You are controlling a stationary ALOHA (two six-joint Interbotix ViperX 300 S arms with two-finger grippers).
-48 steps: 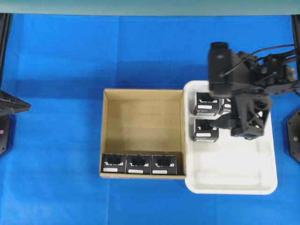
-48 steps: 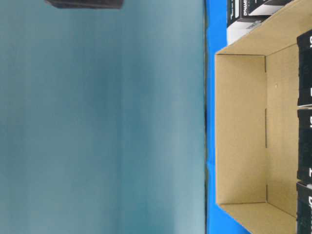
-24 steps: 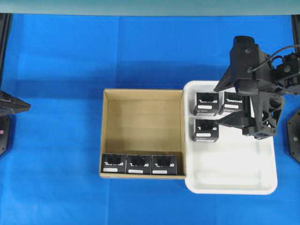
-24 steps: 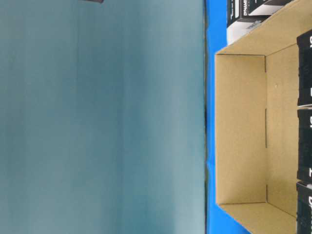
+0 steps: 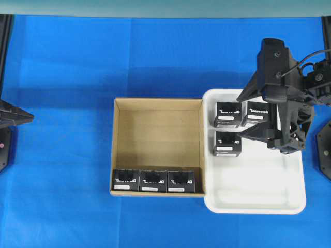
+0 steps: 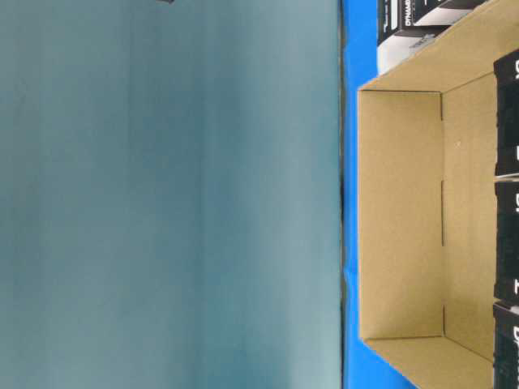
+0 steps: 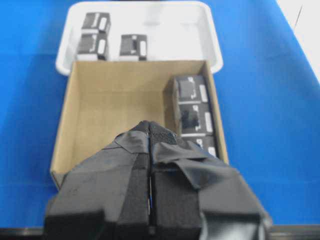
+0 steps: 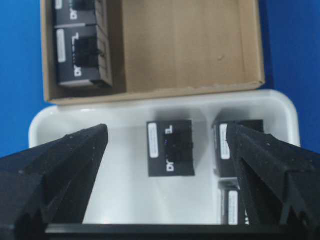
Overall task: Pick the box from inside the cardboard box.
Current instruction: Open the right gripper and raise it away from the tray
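Note:
The cardboard box (image 5: 158,106) lies mid-table, and three black boxes (image 5: 153,181) stand in a row against its near wall. The left wrist view has them on the right side of the carton (image 7: 192,107); the table-level view shows them at its right edge (image 6: 507,243). My right gripper (image 5: 258,139) hangs open above the white tray, holding nothing. Its fingers (image 8: 75,170) straddle a lone black box (image 8: 170,147) lying in the tray below. My left gripper (image 5: 28,117) is shut and empty at the far left, its tips (image 7: 150,125) pointing at the carton.
The white tray (image 5: 258,191) touches the carton's right wall. It holds three more black boxes in its far-left part, two side by side (image 5: 228,113) and one nearer (image 5: 227,143). Blue cloth covers the table.
The right arm has swung to the right over the tray, uncovering the second box of the pair. It stayed open. In the last half second it barely moved.

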